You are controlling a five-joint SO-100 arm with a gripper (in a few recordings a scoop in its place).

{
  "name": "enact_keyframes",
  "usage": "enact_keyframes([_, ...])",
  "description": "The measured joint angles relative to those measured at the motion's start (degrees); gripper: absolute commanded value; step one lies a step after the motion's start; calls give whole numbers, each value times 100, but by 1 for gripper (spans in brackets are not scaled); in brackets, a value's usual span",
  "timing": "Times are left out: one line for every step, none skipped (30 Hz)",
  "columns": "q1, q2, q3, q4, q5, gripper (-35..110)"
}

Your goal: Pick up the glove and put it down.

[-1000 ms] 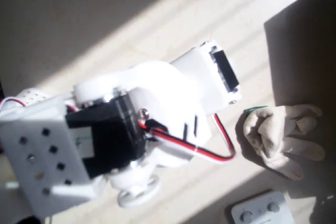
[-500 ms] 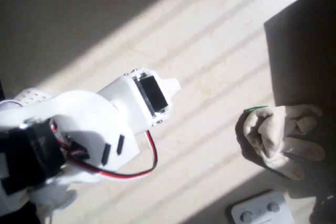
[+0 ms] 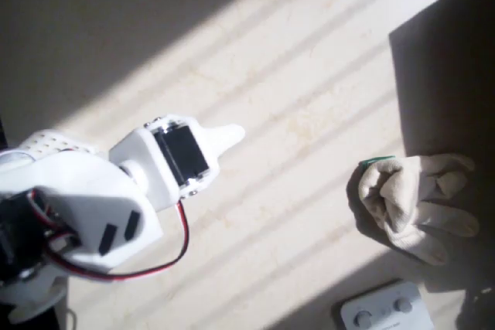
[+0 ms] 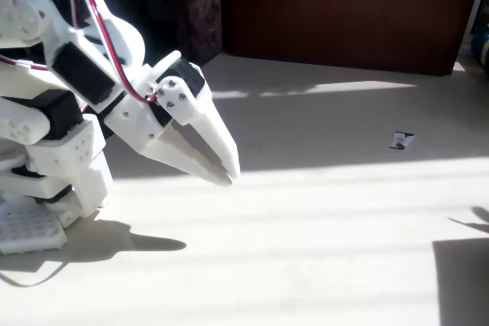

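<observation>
The beige knitted glove (image 3: 414, 202) lies crumpled on the pale tabletop at the right of the overhead view, half in shadow. The white arm is folded back at the left, and my gripper (image 3: 230, 136) points toward the glove from far off, with a wide stretch of bare table between them. In the fixed view my gripper (image 4: 229, 175) slants down to the right, a little above the surface. Its two white fingers meet at the tips with nothing between them.
Green cuff trim shows at the glove's upper left. A flat white device with round buttons (image 3: 383, 311) lies at the bottom edge. A small tag (image 4: 400, 140) lies on the surface, with a dark wooden panel (image 4: 344, 5) behind it.
The arm has drawn back to the left, away from the glove, over the last second. The glove has not moved.
</observation>
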Motion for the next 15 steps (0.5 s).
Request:
enact_keyframes([0,176,97,0,0,3])
enact_keyframes([0,352,211,0,0,3])
enact_keyframes([0,527,334,0,0,3])
enact_keyframes([0,694,448,0,0,3])
enact_keyframes([0,861,554,0,0,3])
enact_keyframes([0,1002,659,0,0,3])
enact_keyframes([0,1143,756,0,0,3])
enact_keyframes([0,1248,826,0,0,3])
enact_keyframes([0,1336,896,0,0,3])
enact_keyframes([0,1406,949,0,0,3])
enact_keyframes([0,1459,1020,0,0,3])
enact_keyframes([0,1485,1072,0,0,3])
enact_keyframes([0,1512,1134,0,0,3])
enact_keyframes([0,1538,1204,0,0,3])
enact_keyframes([0,1564,1266,0,0,3])
